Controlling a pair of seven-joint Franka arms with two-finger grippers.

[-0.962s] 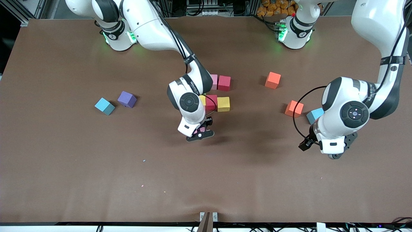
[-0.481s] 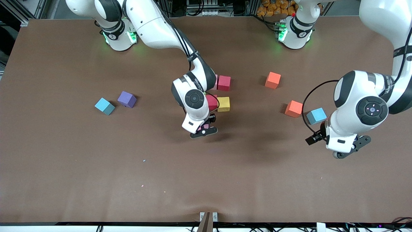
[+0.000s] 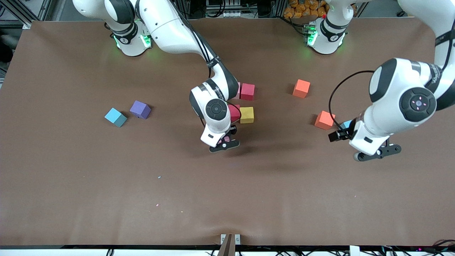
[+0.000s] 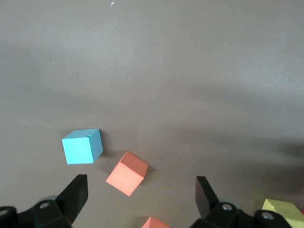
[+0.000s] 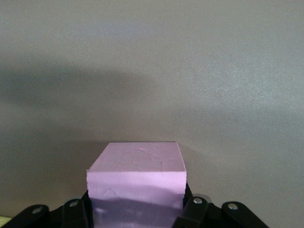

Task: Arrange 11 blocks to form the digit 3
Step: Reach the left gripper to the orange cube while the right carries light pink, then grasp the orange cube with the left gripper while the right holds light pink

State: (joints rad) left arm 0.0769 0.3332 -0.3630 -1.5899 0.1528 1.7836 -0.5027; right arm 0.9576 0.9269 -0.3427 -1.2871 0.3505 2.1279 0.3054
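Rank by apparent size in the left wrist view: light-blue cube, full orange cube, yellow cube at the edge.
1. Light-blue cube and orange cube: look about alike; the orange one is turned, so no ranking between them.
2. Yellow cube: smallest as shown, but the frame edge cuts it off, so its full size is unsure.

Wide brown table [image 3: 89, 185] with matte covering, metal framing [image 3: 21, 14] and cables along its edges

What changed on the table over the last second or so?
The right claw, gripping a pink block, drifted slightly toward the left arm's end. The empty, open left claw rose higher and now hides most of the light-blue block. All other blocks stayed put.
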